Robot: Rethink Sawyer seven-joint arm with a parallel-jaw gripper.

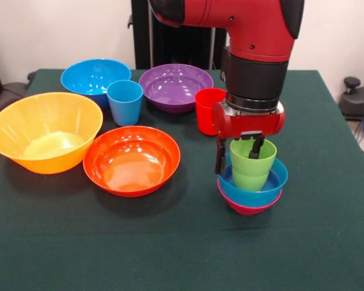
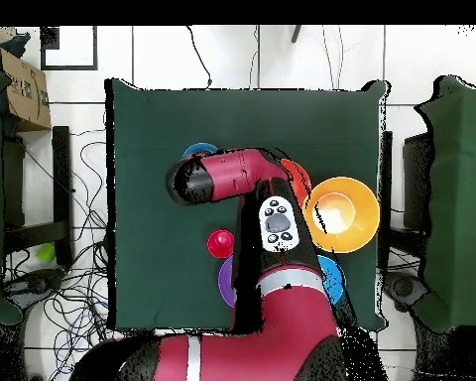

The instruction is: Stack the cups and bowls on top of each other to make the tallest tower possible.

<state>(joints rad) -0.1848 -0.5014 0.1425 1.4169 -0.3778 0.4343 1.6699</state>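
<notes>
Nearest the front view's camera stood the tower (image 1: 252, 182), right of centre on the green table (image 1: 170, 254): small magenta bowl (image 1: 249, 206) at the base, small blue bowl (image 1: 255, 189) nested in it, green cup (image 1: 252, 160) upright in the blue. Gripper (image 1: 238, 156) directly above, fingers straddling the cup's rim, one dark finger down the outer left wall and one inside the mouth; jaws were open around the wall, though whether about to grip or having just let go could not be settled. Red-orange bowl (image 1: 132, 159) to the left at mid-table; very large yellow-orange bowl (image 1: 45, 130) further left, just beside it. Far row, left to right: large blue bowl (image 1: 91, 76), light blue cup (image 1: 125, 102) in front of it, purple bowl (image 1: 175, 86), red cup (image 1: 207, 110) partly behind the wrist. Governing relation, as judged: the cup's long axis was vertical and in line with the hand, so the next move would run straight up or down; remaining ware lay left and far of the hand, the red cup nearest. Overhead view: arm (image 2: 252, 198) covered most of the ware; yellow-orange bowl visible at right, red cup below the arm, slivers of the purple and blue bowls at its edges; tower and gripper hidden beneath the arm.
</notes>
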